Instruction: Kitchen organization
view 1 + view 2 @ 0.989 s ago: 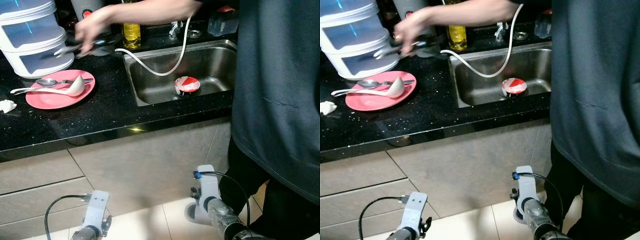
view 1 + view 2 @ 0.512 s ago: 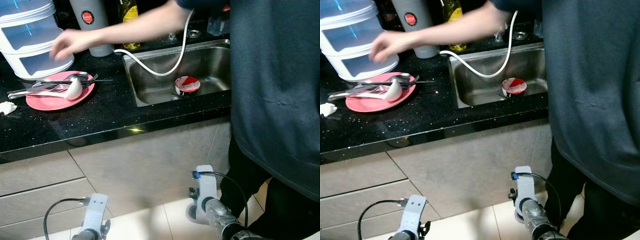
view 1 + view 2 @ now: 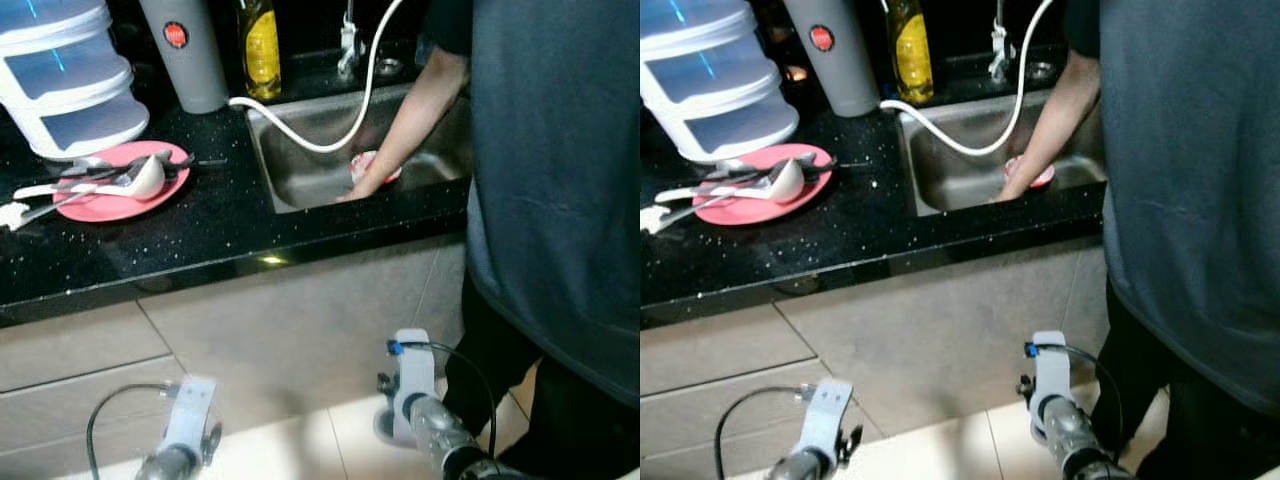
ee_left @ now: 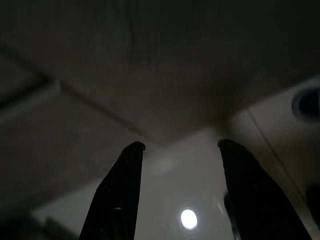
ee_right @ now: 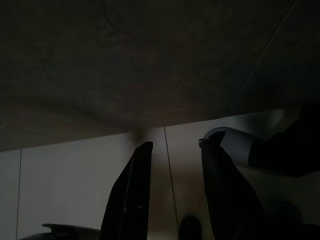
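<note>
Person's hand [image 3: 362, 185] inside sink [image 3: 300, 180], near front edge.

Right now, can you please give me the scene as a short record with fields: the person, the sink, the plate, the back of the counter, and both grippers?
person: stands at the right, hand reaching down into the sink
sink: steel, white hose hanging into it, red and white bowl under the hand
plate: pink, on the black counter, holds a white ladle and metal utensils
back of counter: grey bottle, yellow bottle, stacked white container
left gripper: low by the cabinet, fingers apart, holds nothing
right gripper: low above the floor, fingers apart, holds nothing
</note>
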Controlling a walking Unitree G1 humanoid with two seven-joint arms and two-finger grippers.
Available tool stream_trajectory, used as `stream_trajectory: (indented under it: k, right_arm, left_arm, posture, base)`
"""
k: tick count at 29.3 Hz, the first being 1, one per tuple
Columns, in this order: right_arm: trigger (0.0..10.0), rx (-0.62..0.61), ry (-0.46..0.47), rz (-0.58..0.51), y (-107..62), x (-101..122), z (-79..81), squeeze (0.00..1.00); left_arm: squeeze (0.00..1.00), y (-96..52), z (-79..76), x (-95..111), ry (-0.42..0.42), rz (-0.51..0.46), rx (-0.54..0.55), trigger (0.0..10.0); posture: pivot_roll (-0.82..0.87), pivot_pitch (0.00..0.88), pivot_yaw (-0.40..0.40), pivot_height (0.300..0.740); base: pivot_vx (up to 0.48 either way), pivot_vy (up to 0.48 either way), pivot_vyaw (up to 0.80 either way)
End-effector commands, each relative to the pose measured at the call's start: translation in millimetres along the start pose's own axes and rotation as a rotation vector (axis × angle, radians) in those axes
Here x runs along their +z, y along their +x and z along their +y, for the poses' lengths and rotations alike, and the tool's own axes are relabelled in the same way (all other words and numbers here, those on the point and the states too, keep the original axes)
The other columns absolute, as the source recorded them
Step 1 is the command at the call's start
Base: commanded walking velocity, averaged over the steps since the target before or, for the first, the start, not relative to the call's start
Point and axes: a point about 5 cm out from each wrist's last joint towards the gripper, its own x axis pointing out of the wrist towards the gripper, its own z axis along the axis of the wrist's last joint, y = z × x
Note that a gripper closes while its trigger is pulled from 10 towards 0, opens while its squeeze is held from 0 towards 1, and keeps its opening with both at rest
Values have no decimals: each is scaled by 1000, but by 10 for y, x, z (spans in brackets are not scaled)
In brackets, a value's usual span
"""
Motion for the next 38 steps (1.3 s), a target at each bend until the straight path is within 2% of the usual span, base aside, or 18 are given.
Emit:
stream_trajectory:
  k: [1, 4, 23, 33, 38]
  right_arm:
    - [10000, 3, 25, 2, 14, 22, 32, 0]
    - [10000, 6, 25, 2, 16, 23, 50, 0]
    - [10000, 7, 11, 5, 3, -6, 27, 0]
    - [10000, -9, 9, 15, -14, -52, -3, 0]
    - [10000, -37, -34, 67, -56, -177, -74, 0]
  left_arm:
    - [0, -26, -17, -72, -8, 21, -5, 10000]
    - [0, -46, -23, -170, -15, 67, -1, 10000]
    - [0, -117, -63, -359, -44, 144, -12, 10000]
    - [0, -96, -101, -334, -74, 141, -13, 10000]
    - [0, -78, -140, -310, -113, 135, -31, 10000]
  posture:
    - [1, 0, 105, 740]
    - [2, 0, 107, 740]
    - [-11, 0, 105, 740]
    - [-20, 0, 113, 740]
    - [-20, 0, 109, 740]
  base:
    - [0, 0, 0]
    - [0, 0, 0]
    - [0, 0, 0]
    - [0, 0, 0]
    - [0, 0, 0]
